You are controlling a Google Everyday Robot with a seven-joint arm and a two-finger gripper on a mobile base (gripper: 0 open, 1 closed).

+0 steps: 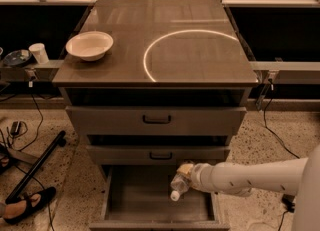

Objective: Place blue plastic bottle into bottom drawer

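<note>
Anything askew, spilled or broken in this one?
Nothing spilled or damaged. The pincer holds the blue plastic bottle tilted cap-down over the open bottom drawer; the bowl sits upright on top.

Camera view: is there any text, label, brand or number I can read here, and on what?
No readable text anywhere.
Label on the bottle: pale pattern only, cannot be read. The gripper holds it over the open bottom drawer.
The bowl and the cup: no markings visible.
</note>
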